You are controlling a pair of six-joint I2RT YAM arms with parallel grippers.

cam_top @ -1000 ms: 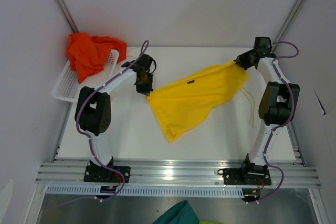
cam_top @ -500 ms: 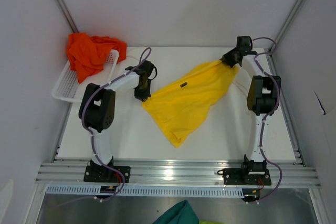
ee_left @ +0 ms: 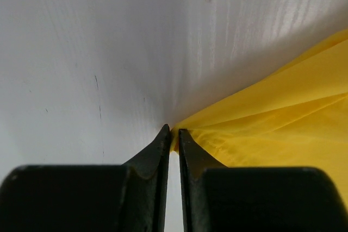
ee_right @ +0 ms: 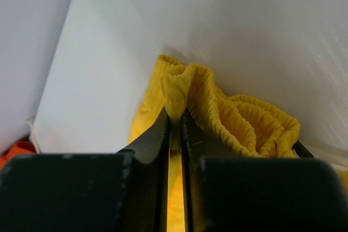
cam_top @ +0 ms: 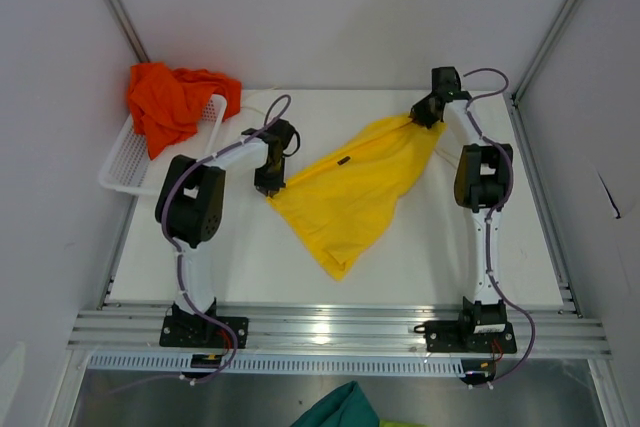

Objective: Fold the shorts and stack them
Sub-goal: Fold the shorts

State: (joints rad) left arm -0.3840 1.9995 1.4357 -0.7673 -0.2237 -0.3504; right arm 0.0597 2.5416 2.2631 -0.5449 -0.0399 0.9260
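Note:
The yellow shorts [cam_top: 350, 187] hang stretched between my two grippers over the white table, one corner drooping toward the front. My left gripper [cam_top: 270, 187] is shut on their left corner; the left wrist view shows the fabric [ee_left: 272, 118] pinched at the tips of my left gripper [ee_left: 174, 133]. My right gripper [cam_top: 420, 113] is shut on the gathered elastic waistband [ee_right: 228, 107] at the back right, as the right wrist view of my right gripper [ee_right: 175, 113] shows. The orange-red shorts [cam_top: 170, 102] lie crumpled over the white basket [cam_top: 125, 162] at the back left.
A teal-green cloth [cam_top: 340, 409] lies below the table's front rail. Slanted metal frame posts stand at the back left [cam_top: 115, 2] and back right [cam_top: 560, 17]. Grey walls close in both sides.
Both grippers moved leftward with the yellow shorts. The right arm has stretched out straight. The shorts hang more steeply now.

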